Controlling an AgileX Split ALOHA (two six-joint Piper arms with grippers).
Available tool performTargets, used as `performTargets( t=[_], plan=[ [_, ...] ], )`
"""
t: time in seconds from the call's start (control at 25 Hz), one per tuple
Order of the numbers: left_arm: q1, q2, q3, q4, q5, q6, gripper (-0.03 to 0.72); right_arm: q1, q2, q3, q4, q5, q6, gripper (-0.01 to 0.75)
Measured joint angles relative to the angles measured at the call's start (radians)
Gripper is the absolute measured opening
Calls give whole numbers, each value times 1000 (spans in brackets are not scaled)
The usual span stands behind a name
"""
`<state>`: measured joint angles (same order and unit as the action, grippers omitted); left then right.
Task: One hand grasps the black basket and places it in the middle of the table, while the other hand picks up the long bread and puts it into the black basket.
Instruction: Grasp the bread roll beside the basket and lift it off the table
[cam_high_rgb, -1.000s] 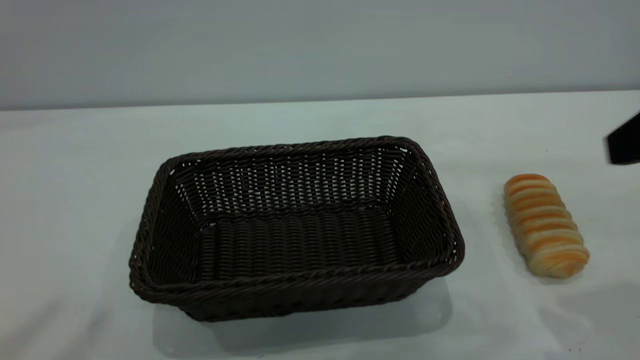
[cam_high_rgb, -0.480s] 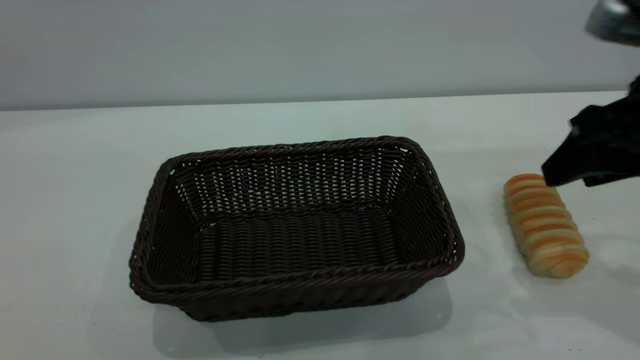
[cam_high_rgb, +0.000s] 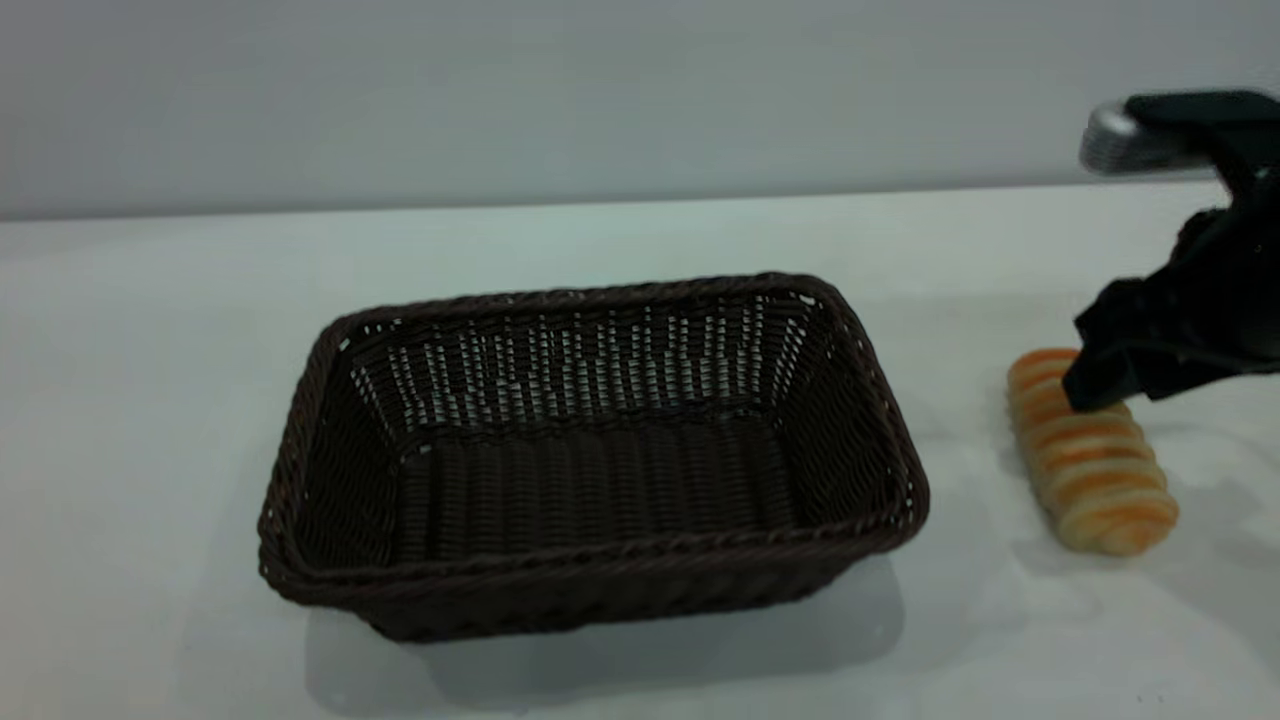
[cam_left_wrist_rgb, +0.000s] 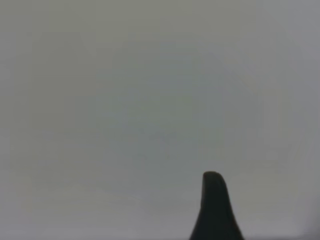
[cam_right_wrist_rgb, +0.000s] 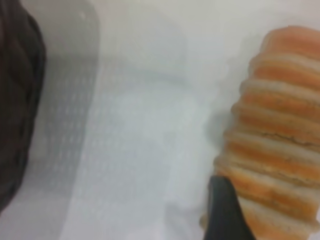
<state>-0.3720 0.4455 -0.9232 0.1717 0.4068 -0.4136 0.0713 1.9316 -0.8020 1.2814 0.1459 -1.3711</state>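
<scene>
The black basket (cam_high_rgb: 892, 440) stands empty near the middle of the table (cam_high_rgb: 150, 350). The long bread (cam_high_rgb: 1100, 470) lies on the table to its right, apart from it. My right gripper (cam_high_rgb: 1095, 385) is low over the bread's far end, open and holding nothing. In the right wrist view one dark fingertip (cam_right_wrist_rgb: 225, 212) is against the side of the bread (cam_right_wrist_rgb: 280, 130), and the basket's edge (cam_right_wrist_rgb: 17, 100) shows farther off. My left gripper (cam_left_wrist_rgb: 215, 205) is outside the exterior view; its wrist view shows it over bare table.
A plain grey wall stands behind the table's far edge. Bare tabletop lies left of the basket, and a strip of it separates the basket from the bread (cam_high_rgb: 960, 430).
My right gripper has come in from the right edge and dropped leftward onto the far end of the bread. The basket and the bread have not moved.
</scene>
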Motion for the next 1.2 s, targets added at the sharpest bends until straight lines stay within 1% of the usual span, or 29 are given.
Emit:
performTargets(
  t=[0.36,0.48,0.56,0.6,0.68,0.72,0.76,0.8,0.88,1.0,1.12,1.2],
  plan=[
    [0,0,0,0,0,2,584,0,145,-20,0,-49,-31,451],
    [0,0,0,0,0,2,584,0,174,-33,1,-49,-31,444],
    [0,0,0,0,0,2,584,0,189,-38,4,-49,-32,395],
    [0,0,0,0,0,2,584,0,193,-38,4,-49,-32,345],
    [0,0,0,0,0,2,584,0,199,-40,4,-49,-35,217],
    [0,0,0,0,0,2,584,0,200,-40,4,-49,-37,141],
    [0,0,0,0,0,2,584,0,200,-40,4,-51,-40,91],
    [0,0,0,0,0,3,584,0,199,-40,4,-53,-40,65],
    [0,0,0,0,-1,3,584,0,184,-40,4,-60,-41,46],
    [0,0,0,0,-2,3,584,0,123,-33,-5,-72,-55,41],
    [0,0,0,0,-3,5,584,0,-3,-32,-5,-72,-58,41],
    [0,0,0,0,-4,6,584,0,-97,-37,-8,-44,-58,41]
  ],
)
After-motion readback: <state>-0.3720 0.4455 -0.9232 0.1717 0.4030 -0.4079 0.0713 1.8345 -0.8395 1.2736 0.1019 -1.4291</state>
